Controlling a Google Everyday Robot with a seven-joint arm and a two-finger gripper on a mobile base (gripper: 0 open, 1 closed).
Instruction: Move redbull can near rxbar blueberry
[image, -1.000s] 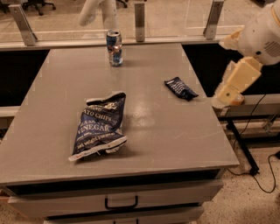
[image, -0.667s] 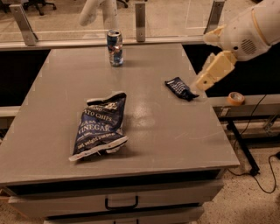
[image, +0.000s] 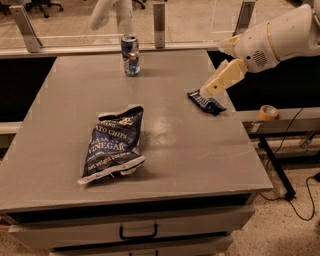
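**Left of tabletop.** A large chip bag lies flat. It is navy film with white print, crumpled, with its lower edge curled up. Its position is unchanged from a second ago.

**Rear, left of centre.** The redbull can stands upright near the far edge. It is a slim blue and silver metal cylinder with a bright top. It has not moved and nothing touches it.

**Tabletop.** The tabletop is a flat, smooth grey sheet with a dull sheen. Drawer fronts show below its front edge.

**Right of centre.** The rxbar blueberry lies flat close to the right edge, angled. It is a small dark navy wrapper with white print, thin and slightly glossy. It is in the same place as before and well apart from the can.

**Right.** This is the one change noted. A second ago the pincer hung beyond the right edge of the tabletop. It has since swung in and now sits at the bar's upper end, at the tip of a cream, wedge-shaped casing. From this view I cannot tell whether it touches the wrapper or rides above it. Nor can I tell whether the pincer is released or clenched, though it visibly carries nothing. The white, rounded arm reaches in from the upper right.

**Assessment.** The arm appears to be travelling leftward toward the can. The reach is under way and the grasp has not begun. The pass over the bar risks nudging a light, slippery wrapper.

**Far right.** A tan tape roll lies off the tabletop.
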